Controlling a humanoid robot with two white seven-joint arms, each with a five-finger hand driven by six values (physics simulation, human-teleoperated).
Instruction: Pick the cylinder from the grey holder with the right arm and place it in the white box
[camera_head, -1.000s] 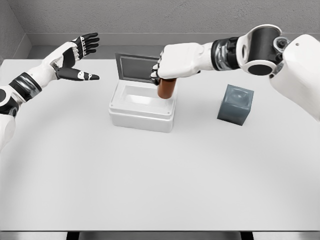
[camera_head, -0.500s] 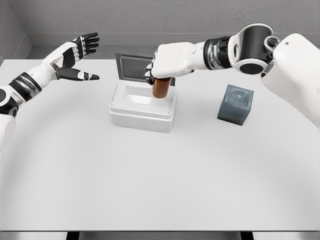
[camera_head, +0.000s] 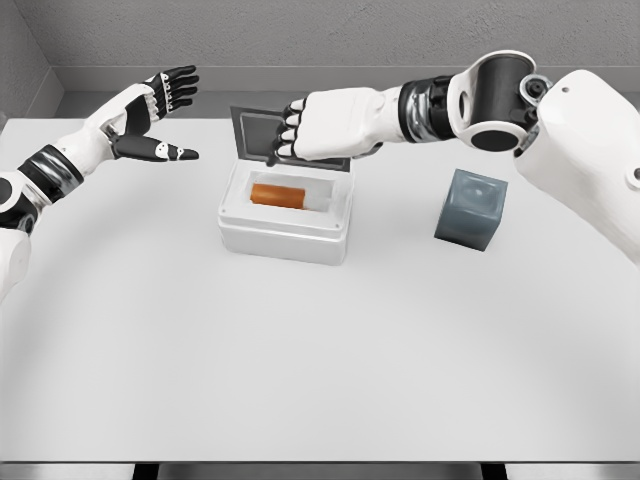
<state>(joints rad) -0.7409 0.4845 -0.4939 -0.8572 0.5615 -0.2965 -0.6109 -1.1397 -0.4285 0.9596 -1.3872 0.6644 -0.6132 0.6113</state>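
1. Cylinder (camera_head: 279, 193), orange-brown, lies on its side inside the white box (camera_head: 285, 232), on the box floor, roughly centred and along the long axis.
2. Right hand (camera_head: 318, 127) hovers above the box's back edge, in front of the raised grey lid (camera_head: 258, 132). Fingers (camera_head: 287, 135) loosely curled, pointing down-left, gripping nothing; clear gap between hand and cylinder.
3. Grey holder (camera_head: 470, 207) stands to the right of the box, well apart, nothing visible in it.
4. Left hand (camera_head: 150, 115) is held up over the far-left table (camera_head: 320, 360), fingers spread, nothing in it, idle.
5. Judged stage: placement looks done; what remains is the retreat of the right arm.
6. To do it well: lift straight up first, so the fingertips clear the box rim and the lid before any sideways travel.
7. Keep the fingers relaxed, no re-closing near the lid; a knock there could slam it or shove the box.
8. Then swing back to the right, high enough to pass over the holder.
9. Risk: low, as the cylinder sits below the rim and looks unlikely to roll out.
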